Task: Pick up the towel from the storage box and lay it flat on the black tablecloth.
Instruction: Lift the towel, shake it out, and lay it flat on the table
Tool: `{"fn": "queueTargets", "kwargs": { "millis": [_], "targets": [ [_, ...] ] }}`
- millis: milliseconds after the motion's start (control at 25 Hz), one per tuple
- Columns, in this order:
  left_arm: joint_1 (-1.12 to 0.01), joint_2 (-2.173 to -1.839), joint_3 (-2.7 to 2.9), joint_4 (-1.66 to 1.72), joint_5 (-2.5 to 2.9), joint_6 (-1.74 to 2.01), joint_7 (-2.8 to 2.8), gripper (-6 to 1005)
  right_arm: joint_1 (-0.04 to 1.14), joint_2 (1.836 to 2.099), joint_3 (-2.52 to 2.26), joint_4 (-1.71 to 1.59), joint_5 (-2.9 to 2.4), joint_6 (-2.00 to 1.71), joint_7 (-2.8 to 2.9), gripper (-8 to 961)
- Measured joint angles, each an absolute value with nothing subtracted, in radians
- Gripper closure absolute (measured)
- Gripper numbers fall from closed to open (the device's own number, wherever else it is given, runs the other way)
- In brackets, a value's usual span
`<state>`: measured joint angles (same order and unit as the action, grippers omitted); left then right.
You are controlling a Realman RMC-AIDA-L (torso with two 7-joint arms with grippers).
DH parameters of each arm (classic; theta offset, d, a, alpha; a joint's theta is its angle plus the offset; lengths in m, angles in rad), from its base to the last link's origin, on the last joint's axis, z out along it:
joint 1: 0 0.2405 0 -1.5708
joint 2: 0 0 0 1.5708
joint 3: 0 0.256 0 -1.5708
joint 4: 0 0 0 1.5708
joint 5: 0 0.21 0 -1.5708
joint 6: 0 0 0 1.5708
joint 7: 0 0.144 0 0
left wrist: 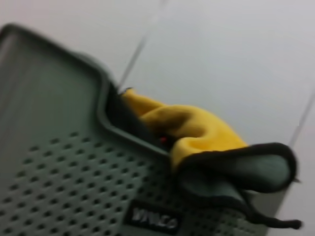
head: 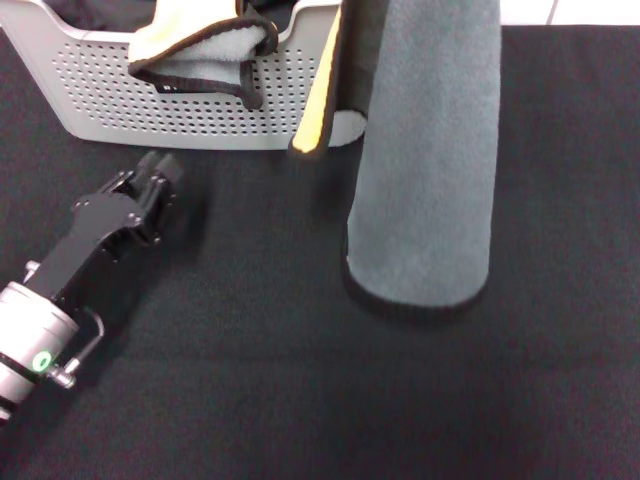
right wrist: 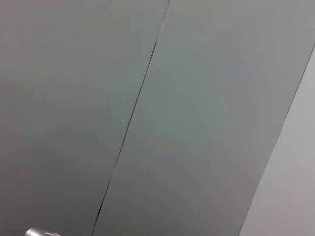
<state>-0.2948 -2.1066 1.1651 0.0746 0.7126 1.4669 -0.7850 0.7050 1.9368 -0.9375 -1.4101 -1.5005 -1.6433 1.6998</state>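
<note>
The towel (head: pixel 425 170) hangs down from above the top of the head view, grey-green face toward me, a yellow edge (head: pixel 315 110) showing on its left. Its black-bordered lower edge hangs over the black tablecloth (head: pixel 300 400) to the right of the storage box (head: pixel 100 90). The right gripper is out of view above the frame, so what holds the towel is hidden. My left gripper (head: pixel 160 170) is moving over the tablecloth just in front of the box. The box also shows in the left wrist view (left wrist: pixel 59 162).
A second towel (head: pixel 200 45) lies bunched over the box's front rim, pale yellow side up; the left wrist view shows it (left wrist: pixel 197 132) above the black label (left wrist: pixel 150 218). The right wrist view shows only plain grey panels.
</note>
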Motion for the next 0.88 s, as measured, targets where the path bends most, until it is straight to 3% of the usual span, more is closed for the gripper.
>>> {"fn": "queueTargets", "kwargs": {
  "millis": [320,880],
  "targets": [
    [-0.298,-2.108,1.216,0.072,0.769,1.692,-0.461,640,0.731,1.942,-0.948,-1.384,-1.527,-1.586,1.693,937],
    [-0.405,-2.108,1.274,0.021,0.756,1.705,-0.22,638,0.781,2.009,-0.98,-1.365,-1.58,-1.503,1.678,937]
  ]
}}
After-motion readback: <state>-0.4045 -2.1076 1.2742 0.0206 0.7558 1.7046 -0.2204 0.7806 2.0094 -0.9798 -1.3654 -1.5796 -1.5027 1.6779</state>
